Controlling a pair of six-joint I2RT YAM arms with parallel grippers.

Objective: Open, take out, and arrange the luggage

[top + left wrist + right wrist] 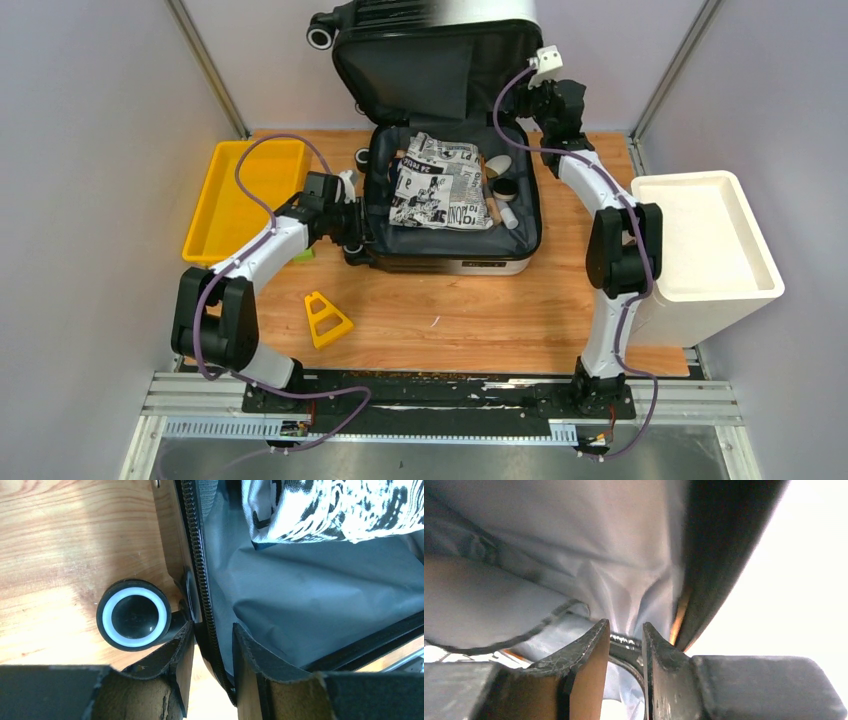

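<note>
Luggage: stiff slick shell, hold by rims; L fingers nipped on zip rim by wheel, R fingers pinching lid-edge metal fitting.

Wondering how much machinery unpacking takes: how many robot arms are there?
2. The left arm reaches the left rim of the open suitcase; the right arm reaches the right edge of its raised lid. None appears hidden.

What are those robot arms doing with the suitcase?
Two robot arms are handling an open suitcase. The left hand pinches the bottom half's rim beside a wheel. The right hand grips the edge of the raised lid. A black-and-white printed cloth and small things lie inside, not taken out yet.
</note>
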